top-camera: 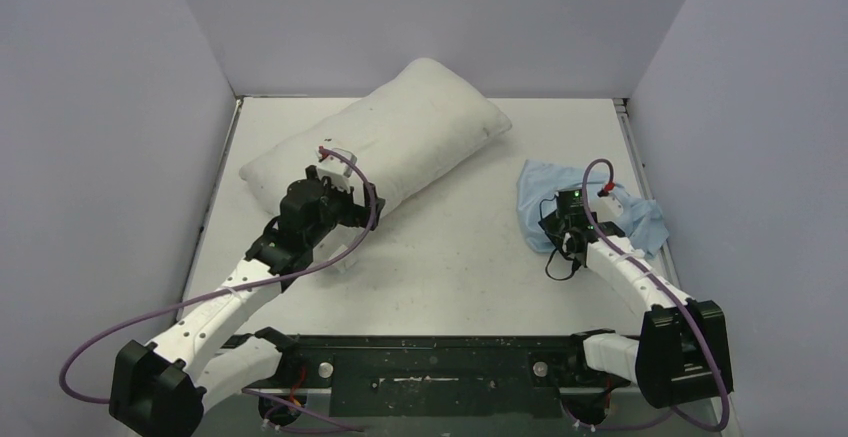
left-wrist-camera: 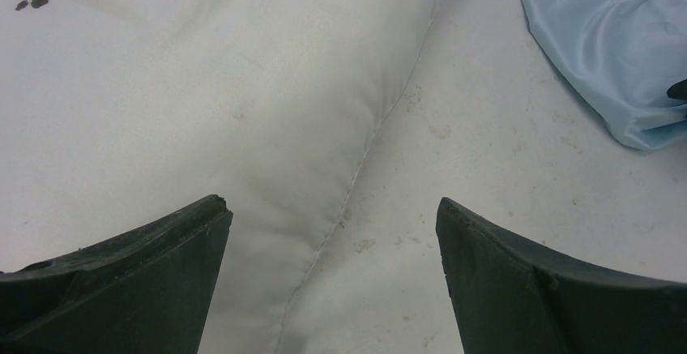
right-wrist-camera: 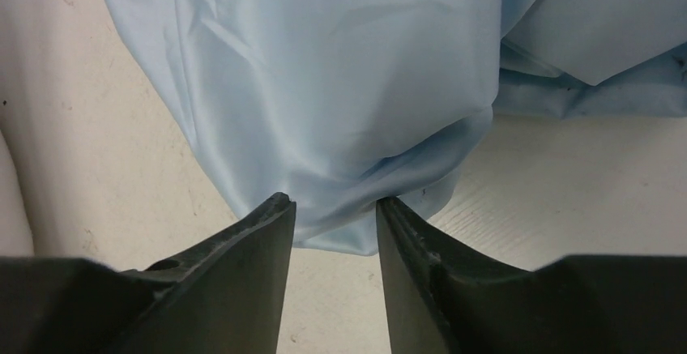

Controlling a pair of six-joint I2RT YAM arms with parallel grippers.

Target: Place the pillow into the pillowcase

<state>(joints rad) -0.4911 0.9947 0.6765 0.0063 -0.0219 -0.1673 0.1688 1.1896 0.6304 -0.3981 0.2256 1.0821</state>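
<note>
On the far left half of the white table, the pillow lies plump and on a slant, one end toward the near left and the other toward the far middle. Its off-white cover carries two small dark specks, seen in the left wrist view. Right of it and apart from it, near the table's right edge, the pillowcase sits as a crumpled light-blue heap with bare tabletop between the two.

Over the near long edge of the pillow hangs the left gripper. Its jaws stand wide apart and hold nothing. Between them the wrist view shows the pillow's stitched seam, with cushion to the left of the seam and scuffed table to the right. A corner of the blue cloth shows at the far right of that view.

At the pillowcase, the right gripper reaches in from the near right. Its jaws are part open and closing, with a gathered fold of the blue fabric between the tips but not yet pinched; creases in the cloth run down toward them. Beneath the fold the table shows through. More cloth lies bunched farther right.

Purple cables loop along both arms.
</note>
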